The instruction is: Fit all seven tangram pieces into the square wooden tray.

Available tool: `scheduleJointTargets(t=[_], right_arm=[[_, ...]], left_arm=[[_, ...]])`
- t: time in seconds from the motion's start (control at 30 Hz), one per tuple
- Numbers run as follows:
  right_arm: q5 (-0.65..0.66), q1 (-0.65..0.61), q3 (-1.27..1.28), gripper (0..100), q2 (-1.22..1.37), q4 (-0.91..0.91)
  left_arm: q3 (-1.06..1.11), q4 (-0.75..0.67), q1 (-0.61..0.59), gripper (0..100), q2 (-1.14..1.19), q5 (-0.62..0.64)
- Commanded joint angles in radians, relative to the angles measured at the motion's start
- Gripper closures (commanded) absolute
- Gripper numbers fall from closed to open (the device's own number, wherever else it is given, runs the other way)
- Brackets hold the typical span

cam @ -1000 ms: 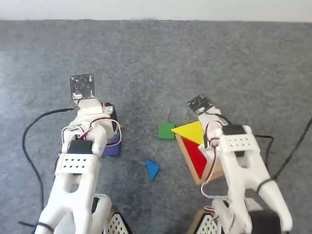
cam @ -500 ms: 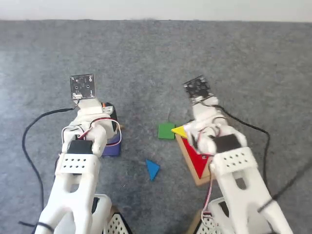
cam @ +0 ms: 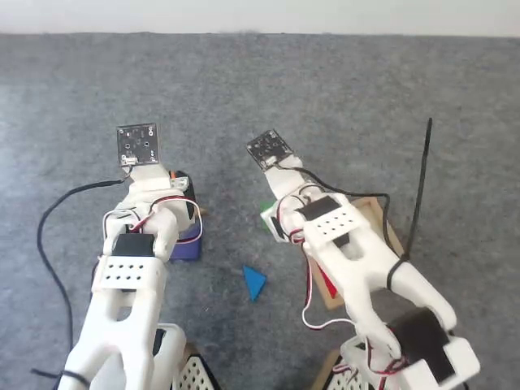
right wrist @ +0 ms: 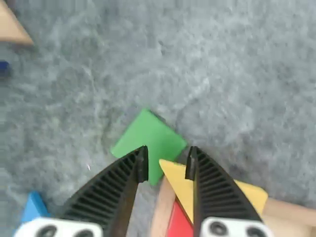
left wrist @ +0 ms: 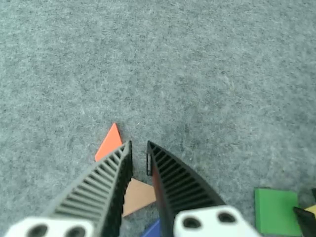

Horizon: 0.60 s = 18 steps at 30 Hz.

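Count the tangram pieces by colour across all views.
green square: 1
yellow triangle: 1
red piece: 1
light blue triangle: 1
dark blue piece: 1
orange triangle: 1
tan triangle: 1
Total: 7

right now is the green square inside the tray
No, the green square lies flat on the grey mat, outside the tray and beyond its wooden rim.

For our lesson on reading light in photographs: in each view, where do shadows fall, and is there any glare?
High view: soft, even light, no glare on the grey mat, no hard shadow around the blue triangle. Left wrist view: a thin dark shadow at the left hand. Right wrist view: a narrow dark band edges the green square nearest the right hand.
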Motion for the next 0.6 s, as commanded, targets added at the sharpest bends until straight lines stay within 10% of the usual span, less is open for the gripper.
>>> scheduleJointTargets(t=[0.0,0.57], right_arm=[[-0.04,-0.038,-0.095,85.7,0.005,-0.024],[0.043,-0.019,-0.195,85.7,0.173,0.159]], left_arm=[[-0.007,-0.026,0.008,95,0.002,-0.014],[-0.007,-0.026,0.003,95,0.002,-0.014]])
